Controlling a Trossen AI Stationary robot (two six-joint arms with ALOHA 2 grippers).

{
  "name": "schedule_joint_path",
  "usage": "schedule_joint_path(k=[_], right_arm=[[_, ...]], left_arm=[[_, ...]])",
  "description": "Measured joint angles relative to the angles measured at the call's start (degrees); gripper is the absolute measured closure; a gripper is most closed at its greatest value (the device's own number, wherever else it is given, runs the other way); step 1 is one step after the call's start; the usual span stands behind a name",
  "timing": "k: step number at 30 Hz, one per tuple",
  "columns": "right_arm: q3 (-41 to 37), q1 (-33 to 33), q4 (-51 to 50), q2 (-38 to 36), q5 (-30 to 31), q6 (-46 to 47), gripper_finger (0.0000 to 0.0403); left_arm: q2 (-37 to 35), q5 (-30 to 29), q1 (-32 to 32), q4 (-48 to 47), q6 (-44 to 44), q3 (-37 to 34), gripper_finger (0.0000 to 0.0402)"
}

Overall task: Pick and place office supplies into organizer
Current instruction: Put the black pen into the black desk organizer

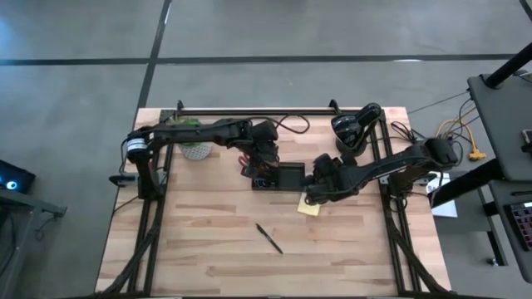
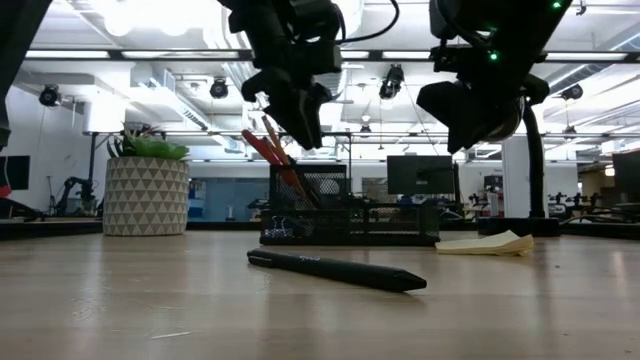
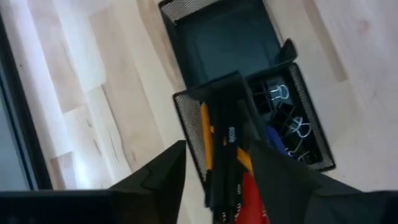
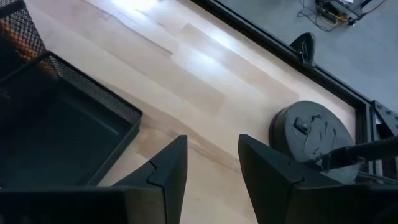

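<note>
One pen [image 1: 268,238] on table, one sticky pad [image 1: 308,208], perhaps more hidden

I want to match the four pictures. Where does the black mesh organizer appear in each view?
High view: the organizer sits mid-table, between the two grippers.
Low view: centre, behind the black pen, scissors and pencil standing in it.
Left wrist view: centre, its mesh walls showing; binder clips in one compartment.
Right wrist view: left edge, an open tray and part of the taller mesh compartment.
Shared landmark: the mesh rim.
</note>
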Motion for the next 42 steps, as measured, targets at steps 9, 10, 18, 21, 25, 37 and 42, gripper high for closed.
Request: schedule_joint_path(k=[9,10,18,21,25,37,42], right_arm=[[-2.19,0.00,1.96,-2.59,0.07,0.22,0.0266],[-2.23,-0.02,2.29,-2.90,0.07,0.24,0.0266],[-2.73,-0.44,9.97,-3.74,-10.69,-10.37,0.0266],[-3.76,-0.18,17.92,-3.74,-16.46,-16.68,0.0266],[-5.81,0.63,30.62,-3.74,-27.76,-26.39,0.0266],[-7.23,7.64,51.71,2.49,-41.53,-27.27,0.0266],[-5.08,12.85,55.32,8.24,-40.55,-22.72,0.0266]], left_arm=[[-2.13,-0.09,-2.38,-0.75,-2.95,1.14,0.0212],[-2.69,-0.26,-2.58,-0.65,-3.19,1.14,0.0212],[-8.80,-2.79,-3.94,-1.37,-13.79,1.11,0.0212],[-11.58,-1.50,-5.30,-1.57,-19.05,1.09,0.0212],[-13.81,10.81,-6.57,-2.95,-29.97,-0.22,0.0213],[-13.94,10.94,-22.67,0.33,-37.02,-14.08,0.0213],[-13.94,-0.92,-28.79,1.02,-41.78,-15.24,0.0213]])
